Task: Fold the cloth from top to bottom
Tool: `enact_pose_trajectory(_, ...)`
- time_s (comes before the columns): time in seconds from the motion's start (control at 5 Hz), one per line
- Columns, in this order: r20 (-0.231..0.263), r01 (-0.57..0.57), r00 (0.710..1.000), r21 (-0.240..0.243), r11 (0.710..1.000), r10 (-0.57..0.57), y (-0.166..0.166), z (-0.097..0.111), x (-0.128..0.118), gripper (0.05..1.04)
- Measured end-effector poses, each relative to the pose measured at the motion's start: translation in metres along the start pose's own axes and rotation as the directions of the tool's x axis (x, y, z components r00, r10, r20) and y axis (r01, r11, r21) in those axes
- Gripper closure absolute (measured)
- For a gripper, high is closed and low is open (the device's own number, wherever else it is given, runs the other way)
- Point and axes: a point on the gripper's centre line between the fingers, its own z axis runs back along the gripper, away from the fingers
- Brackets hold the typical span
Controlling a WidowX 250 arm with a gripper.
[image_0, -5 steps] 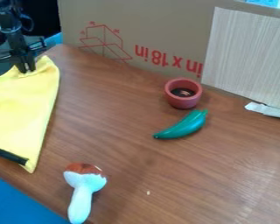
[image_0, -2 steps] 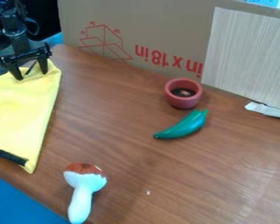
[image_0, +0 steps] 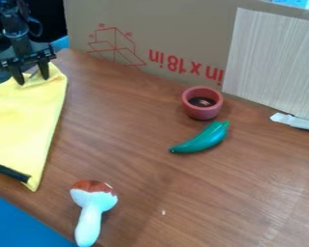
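Note:
The black gripper hangs at the upper left, over the top edge of the yellow cloth. Its two fingers stand apart, pointing down at the cloth's top, which is slightly wrinkled between them. The cloth lies spread at the left, partly out of view, with a black strip on its lower right corner.
A red bowl stands near the cardboard wall, with a green pepper in front of it. A toy mushroom with a white stem lies at the lower left. A pale wood-grain panel stands at the back right.
The gripper has gone from shut to open at the cloth's top edge, its fingers slightly closer together than a moment ago. The cloth has barely shifted there.

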Motion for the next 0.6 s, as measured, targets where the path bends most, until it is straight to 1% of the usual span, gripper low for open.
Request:
enact_pose_trajectory(0.2,-0.002,-0.007,1.0,-0.006,1.0,0.007,-0.001,0.0,0.0,0.676)
enact_pose_trajectory(0.4,-0.021,-0.003,1.0,-0.018,1.0,0.003,-0.002,0.0,-0.003,0.88)
enact_pose_trajectory(0.6,-0.053,0.012,0.998,-0.055,0.998,-0.015,-0.004,0.013,-0.013,0.996)
